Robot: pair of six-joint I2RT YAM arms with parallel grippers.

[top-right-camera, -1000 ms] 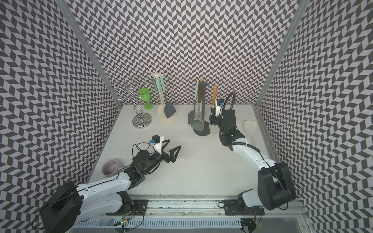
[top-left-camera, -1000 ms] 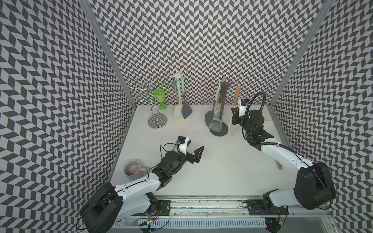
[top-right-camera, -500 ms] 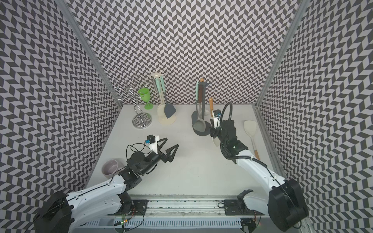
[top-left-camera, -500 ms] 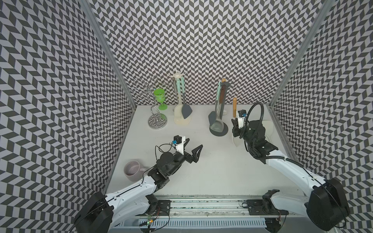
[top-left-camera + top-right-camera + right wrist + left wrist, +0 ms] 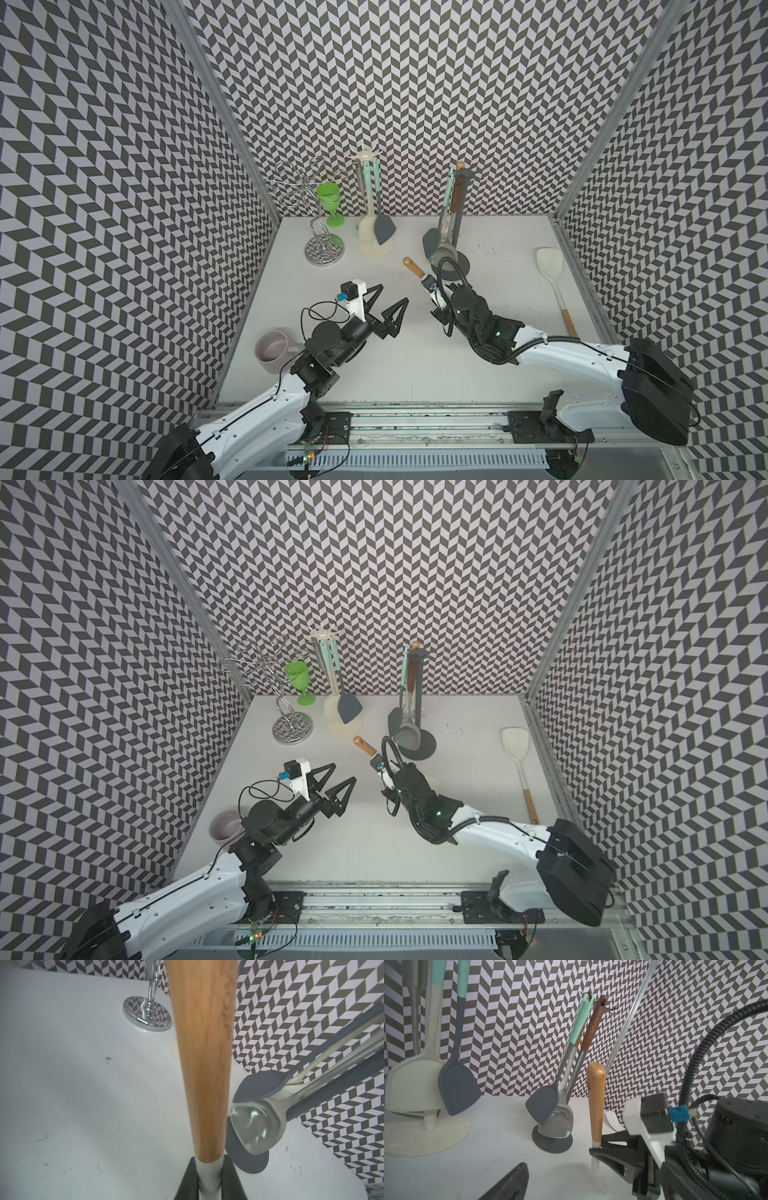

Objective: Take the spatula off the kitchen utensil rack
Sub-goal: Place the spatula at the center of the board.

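Observation:
The spatula has a wooden handle [image 5: 412, 267] [image 5: 364, 746] [image 5: 596, 1101] [image 5: 203, 1064] and a white shaft. My right gripper [image 5: 429, 283] [image 5: 209, 1164] is shut on that white shaft just below the wood. It holds the spatula over the table in front of the dark grey utensil rack [image 5: 457, 199] [image 5: 417, 683], apart from it, with the handle tilted toward the back left. The blade is mostly hidden under my right wrist. My left gripper [image 5: 392, 293] [image 5: 343, 772] stands open and empty a short way left of the spatula.
The grey rack holds a steel ladle [image 5: 442, 253] and teal-handled utensils. A cream rack [image 5: 365, 174] with utensils, a green goblet [image 5: 328, 199] and a chrome wire stand [image 5: 324, 249] stand at the back left. A white spatula [image 5: 550, 270] lies by the right wall. A mug [image 5: 274, 351] sits front left.
My right gripper has carried the spatula away from the grey rack, forward and to the left, and its handle now leans back-left. The left gripper stayed open and shifted slightly.

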